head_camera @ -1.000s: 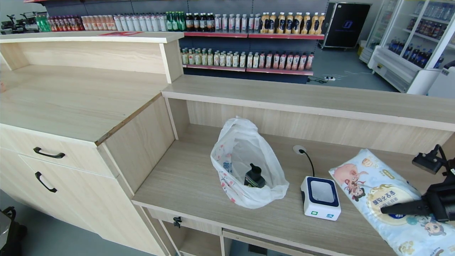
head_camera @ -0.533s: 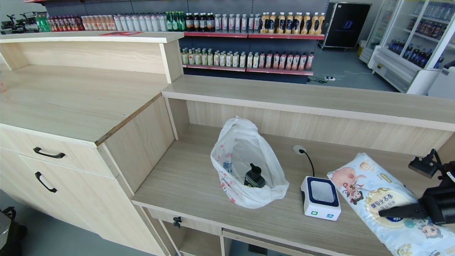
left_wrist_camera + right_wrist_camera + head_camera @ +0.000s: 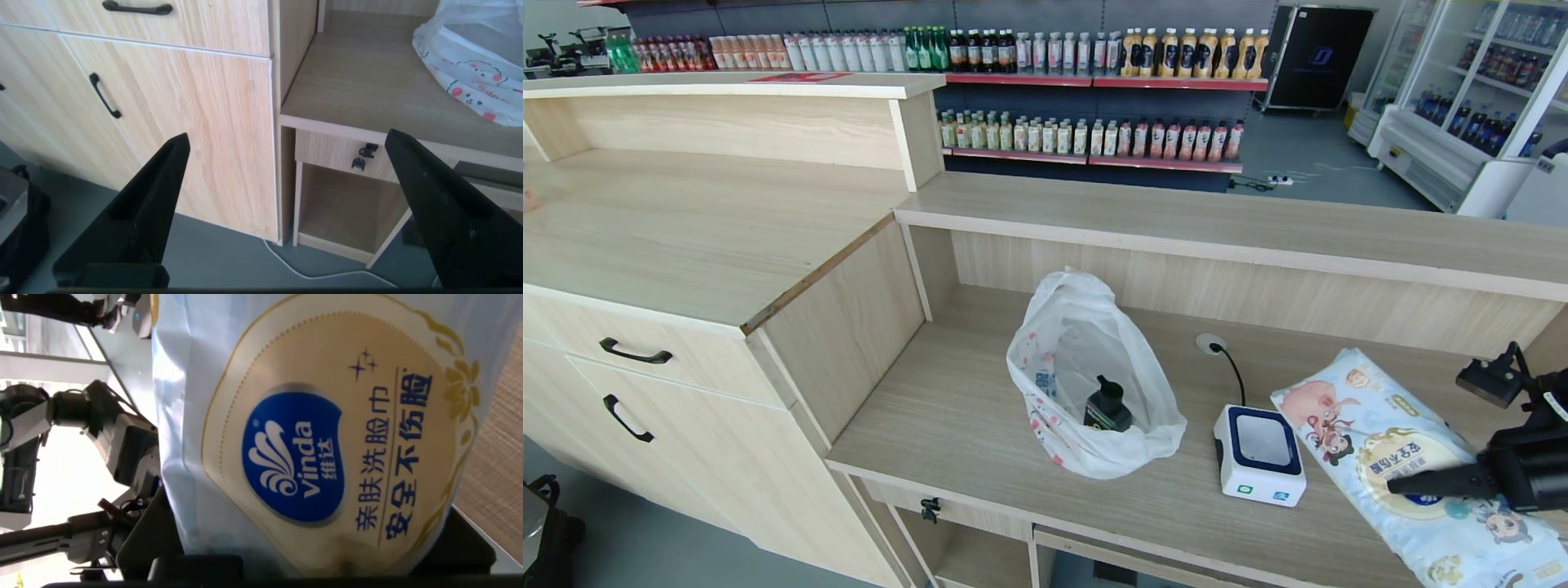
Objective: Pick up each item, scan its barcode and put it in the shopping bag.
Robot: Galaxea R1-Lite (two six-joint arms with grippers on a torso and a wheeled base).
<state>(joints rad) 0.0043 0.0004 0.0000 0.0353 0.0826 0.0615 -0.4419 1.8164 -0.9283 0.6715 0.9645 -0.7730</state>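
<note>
A soft pack of tissues (image 3: 1347, 416) with cartoon print is held above the right end of the lower counter, beside the white scanner (image 3: 1260, 453). My right gripper (image 3: 1401, 488) is shut on the tissue pack, one dark finger lying across its top. The right wrist view has the pack's label (image 3: 327, 457) pressed close. The white shopping bag (image 3: 1094, 384) stands open left of the scanner with a black bottle (image 3: 1107, 406) inside. My left gripper (image 3: 287, 139) hangs open and holds nothing, above counter height in front of the cabinet; the bag's edge (image 3: 474, 57) is ahead of it.
A raised ledge (image 3: 1225, 220) runs behind the lower counter, and a taller counter block (image 3: 711, 237) with drawers stands to the left. The scanner's cable (image 3: 1232, 367) runs to a hole in the counter. Shelves of bottles fill the room behind.
My right gripper has come down a little, and the tissue pack has moved with it. The bag, scanner and left arm have stayed put.
</note>
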